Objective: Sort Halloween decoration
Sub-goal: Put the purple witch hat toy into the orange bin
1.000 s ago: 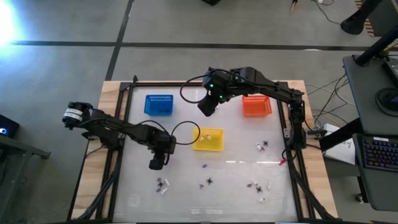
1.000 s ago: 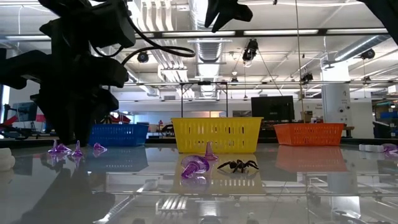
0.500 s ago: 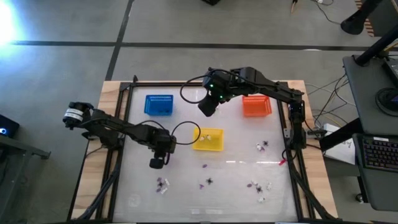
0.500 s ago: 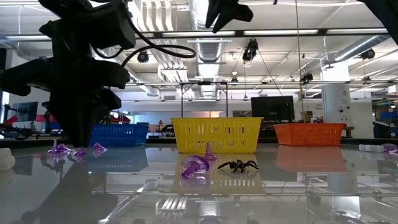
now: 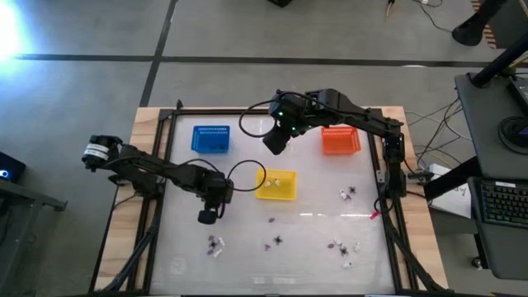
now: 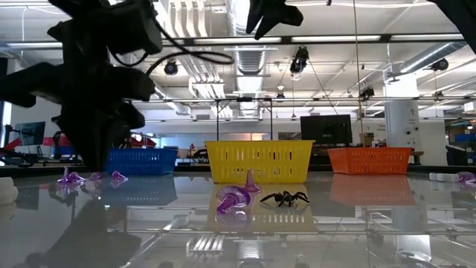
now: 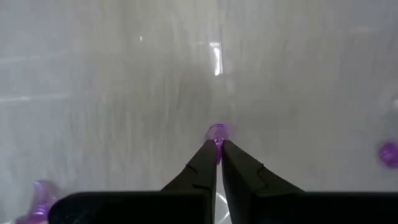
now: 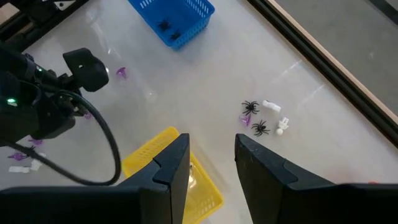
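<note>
Small Halloween trinkets lie scattered on the clear table: purple and white ones (image 5: 216,244), a purple one (image 5: 272,221), a purple one beside a black spider (image 5: 276,242), more at the right (image 5: 342,247). In the low view a purple piece (image 6: 232,199) and a black spider (image 6: 285,198) lie before the yellow basket. My left gripper (image 5: 208,217) (image 7: 217,144) is down at the table's left middle, shut on a tiny purple trinket (image 7: 217,132). My right gripper (image 5: 274,142) (image 8: 211,163) hangs open, high above the far middle. My left gripper pinches the purple trinket's near end (image 7: 217,139) between its two fingertips, only at their free ends. The fingers come from above, pointing steeply down. The rest of the trinket sticks out beyond the tips, down at the table's surface (image 6: 95,178).
A blue basket (image 5: 211,139) stands far left, an orange basket (image 5: 340,140) far right, a yellow basket (image 5: 276,185) in the middle. Two more purple pieces (image 6: 71,178) (image 6: 117,177) lie close beside my left gripper. A black frame (image 5: 165,124) rims the table.
My left gripper has shut its fingers on the purple trinket between them while staying in place. The trinket has shifted slightly between the tips. My right arm has kept still.
</note>
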You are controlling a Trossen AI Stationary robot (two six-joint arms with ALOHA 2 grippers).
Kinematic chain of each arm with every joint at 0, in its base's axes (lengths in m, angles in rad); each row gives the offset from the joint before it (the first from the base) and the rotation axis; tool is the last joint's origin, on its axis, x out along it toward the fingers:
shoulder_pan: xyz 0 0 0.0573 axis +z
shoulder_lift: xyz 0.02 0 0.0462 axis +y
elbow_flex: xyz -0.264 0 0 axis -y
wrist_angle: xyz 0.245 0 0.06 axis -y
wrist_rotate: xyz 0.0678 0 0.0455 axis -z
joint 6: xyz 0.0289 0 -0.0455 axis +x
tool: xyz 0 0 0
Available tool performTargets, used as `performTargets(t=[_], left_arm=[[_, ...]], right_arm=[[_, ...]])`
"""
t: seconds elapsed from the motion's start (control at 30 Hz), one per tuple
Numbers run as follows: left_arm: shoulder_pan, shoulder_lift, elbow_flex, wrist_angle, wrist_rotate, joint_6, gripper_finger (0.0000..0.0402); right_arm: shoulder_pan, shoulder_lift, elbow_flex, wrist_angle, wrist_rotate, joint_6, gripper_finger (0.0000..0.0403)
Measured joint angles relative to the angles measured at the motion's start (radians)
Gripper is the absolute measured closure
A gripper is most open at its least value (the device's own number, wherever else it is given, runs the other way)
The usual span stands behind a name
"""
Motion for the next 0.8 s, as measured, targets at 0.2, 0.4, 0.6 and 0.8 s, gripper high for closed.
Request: performTargets(t=[0.2, 0.4, 0.6, 0.8], left_arm=[[0.019, -0.092, 0.059, -0.025, -0.004, -0.004, 0.0401], [0.075, -0.199, 0.12, -0.021, -0.015, 0.013, 0.0401], [0.144, -0.27, 0.176, -0.013, -0.035, 0.057, 0.0401], [0.198, -0.31, 0.247, 0.065, -0.035, 0.111, 0.0402]], right_arm=[[0.015, -0.035, 0.0, -0.011, -0.01, 0.024, 0.0284], [0.052, -0.078, 0.001, -0.053, -0.009, 0.024, 0.0284], [0.113, -0.091, 0.001, -0.061, -0.009, -0.016, 0.0284], [0.155, -0.09, 0.0, -0.056, -0.009, -0.084, 0.0284]])
